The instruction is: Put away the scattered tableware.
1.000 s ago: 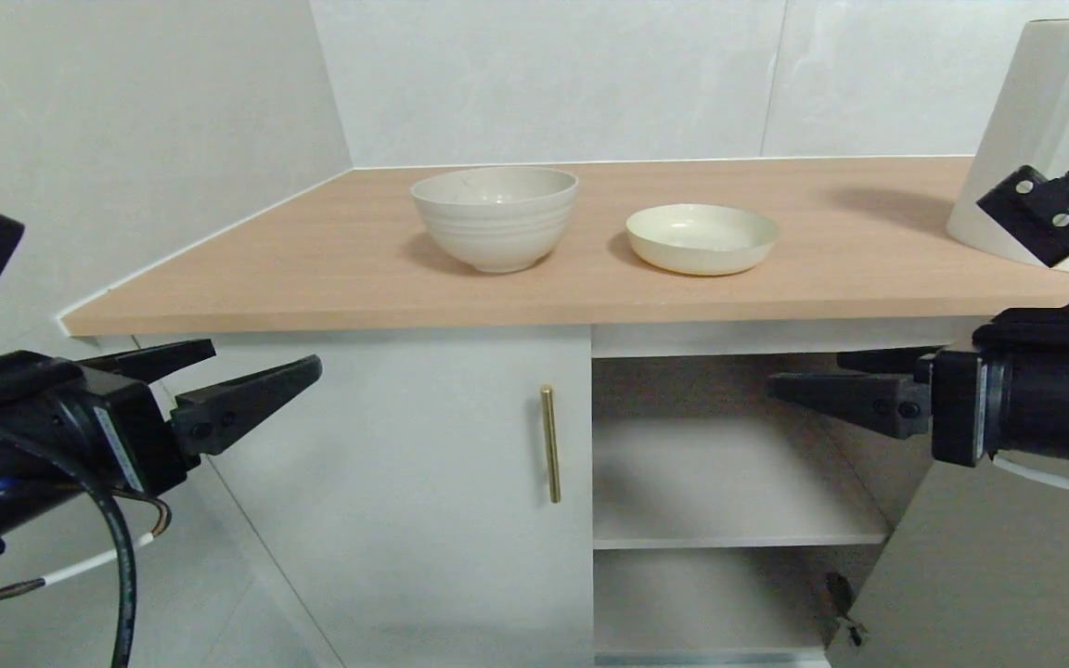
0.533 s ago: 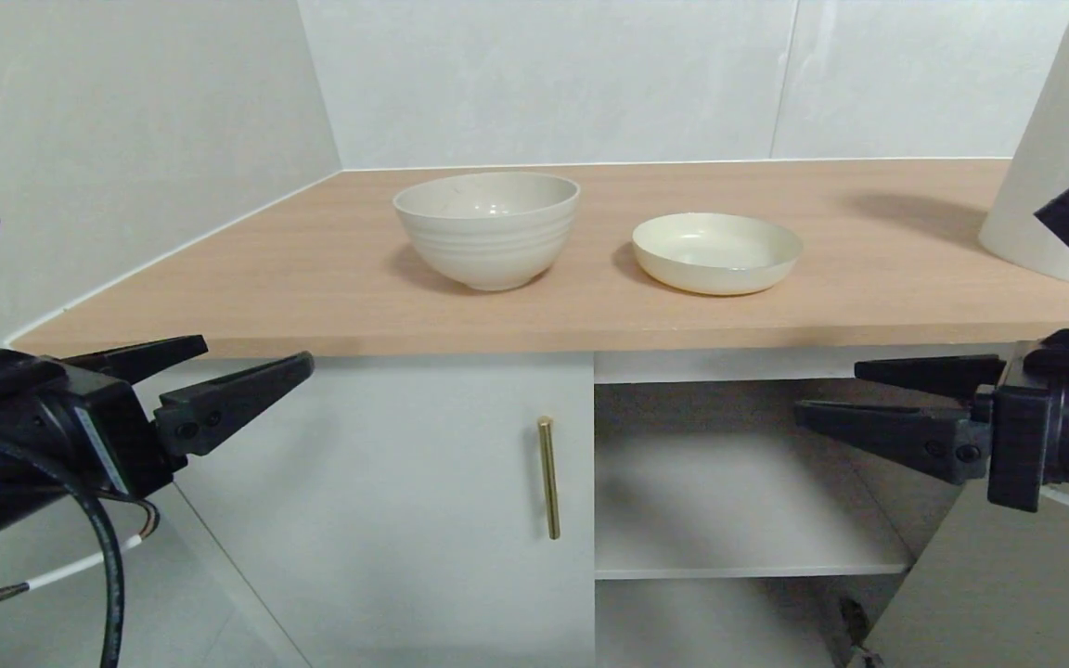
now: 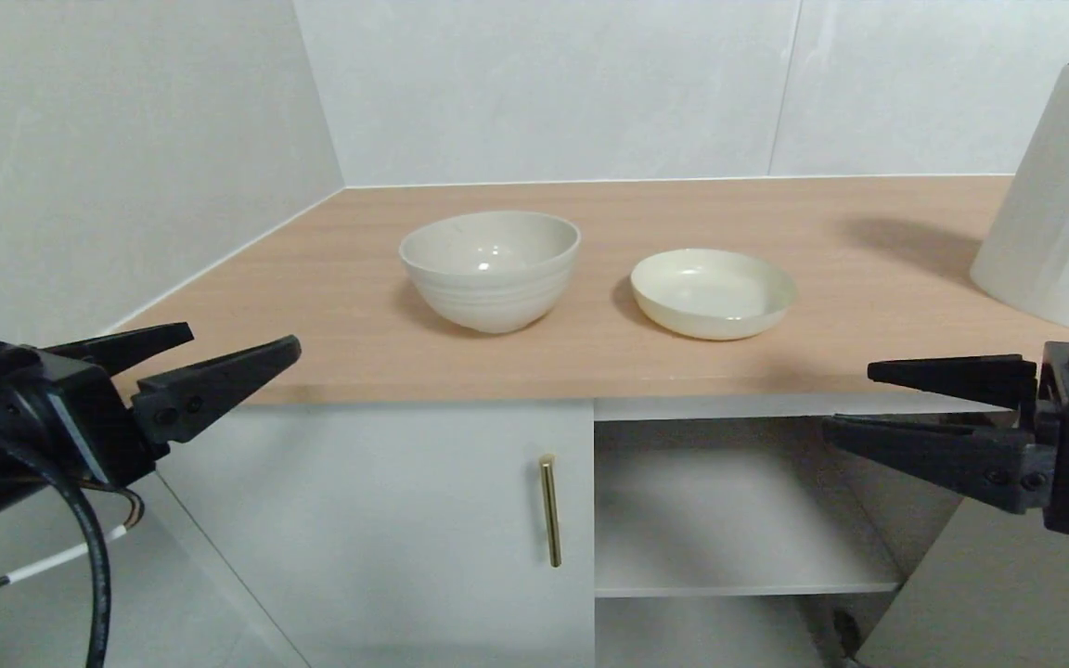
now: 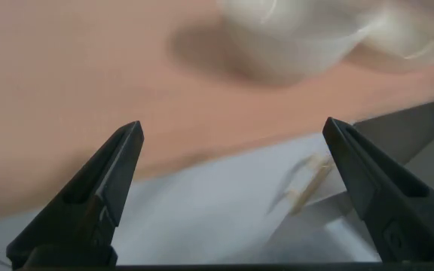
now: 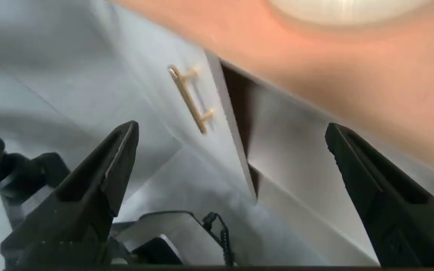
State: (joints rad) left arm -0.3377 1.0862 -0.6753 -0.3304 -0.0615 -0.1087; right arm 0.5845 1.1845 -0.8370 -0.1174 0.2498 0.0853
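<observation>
A deep ribbed off-white bowl [image 3: 490,267] and a shallow cream dish [image 3: 711,291] stand side by side on the wooden countertop [image 3: 330,315]. The bowl [image 4: 292,41] also appears blurred in the left wrist view, the dish [image 5: 345,9] in the right wrist view. My left gripper [image 3: 236,351] hangs open at the counter's front left corner, nothing between its fingers. My right gripper [image 3: 855,399] is open at the front right, level with the counter edge, short of the dish.
Below the counter, a white cabinet door with a brass handle [image 3: 549,510] is closed on the left. The right compartment is open, showing a shelf [image 3: 729,547]. A large white ribbed object [image 3: 1054,241] stands at the counter's right.
The head camera has risen, so the counter top looks lower and deeper. Both grippers have stayed at about counter height and stay open. Bowl and dish have not moved.
</observation>
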